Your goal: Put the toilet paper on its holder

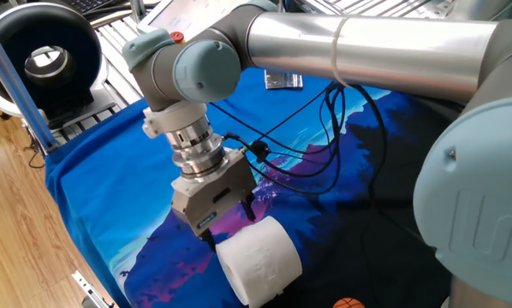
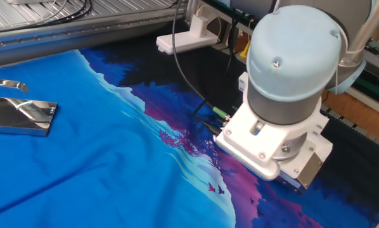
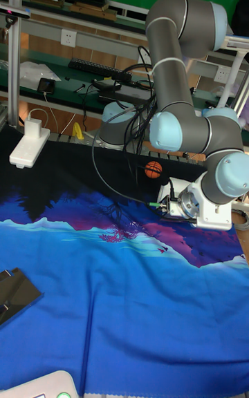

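Observation:
The toilet paper (image 1: 258, 259), a plump white roll, lies on its side near the front edge of the blue cloth. My gripper (image 1: 231, 225) hangs just above and behind the roll's far end. Its two dark fingers (image 1: 250, 206) are spread open, with nothing held between them. The holder (image 1: 283, 80) is a small shiny silver stand at the far side of the cloth. In the other fixed view the holder (image 2: 21, 116) lies far left, well away from my wrist (image 2: 281, 136), which hides the fingers and the roll. In the tall view the roll is partly hidden behind the gripper.
A large black ring-shaped device (image 1: 44, 53) stands off the table's corner. A white power strip (image 2: 186, 40) lies at the cloth's far edge. Black cables (image 1: 307, 162) trail from the wrist. A small orange ball (image 3: 153, 169) sits near the roll.

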You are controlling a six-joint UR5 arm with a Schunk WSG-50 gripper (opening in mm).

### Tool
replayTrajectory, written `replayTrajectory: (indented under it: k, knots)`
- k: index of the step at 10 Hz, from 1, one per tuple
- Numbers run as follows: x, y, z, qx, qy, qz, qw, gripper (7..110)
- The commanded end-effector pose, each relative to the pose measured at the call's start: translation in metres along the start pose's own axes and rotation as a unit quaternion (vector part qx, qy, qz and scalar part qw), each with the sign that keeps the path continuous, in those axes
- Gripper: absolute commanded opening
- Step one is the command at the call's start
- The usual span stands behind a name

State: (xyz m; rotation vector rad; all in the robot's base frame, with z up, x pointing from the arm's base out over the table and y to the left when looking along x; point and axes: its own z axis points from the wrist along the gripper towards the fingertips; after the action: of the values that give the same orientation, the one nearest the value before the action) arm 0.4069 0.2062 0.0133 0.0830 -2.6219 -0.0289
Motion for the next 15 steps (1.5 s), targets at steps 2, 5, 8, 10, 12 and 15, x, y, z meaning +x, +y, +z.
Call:
replayTrajectory:
  k: [2, 5, 8, 10, 12, 15]
  knots:
    - [-0.001, 0.024, -0.043, -0.059, -0.001, 0.046, 0.9972, 88]
    - [0.014, 0.02, -0.037, -0.051, -0.004, 0.045, 0.9976, 88]
    - [0.022, 0.001, -0.035, -0.015, -0.038, 0.057, 0.9975, 110]
    - [0.03, -0.004, -0.038, -0.021, -0.048, 0.05, 0.9974, 110]
    - [0.04, -0.004, -0.039, -0.031, -0.044, 0.055, 0.997, 110]
    - [0.045, 0.015, -0.04, -0.066, -0.047, 0.078, 0.9936, 88]
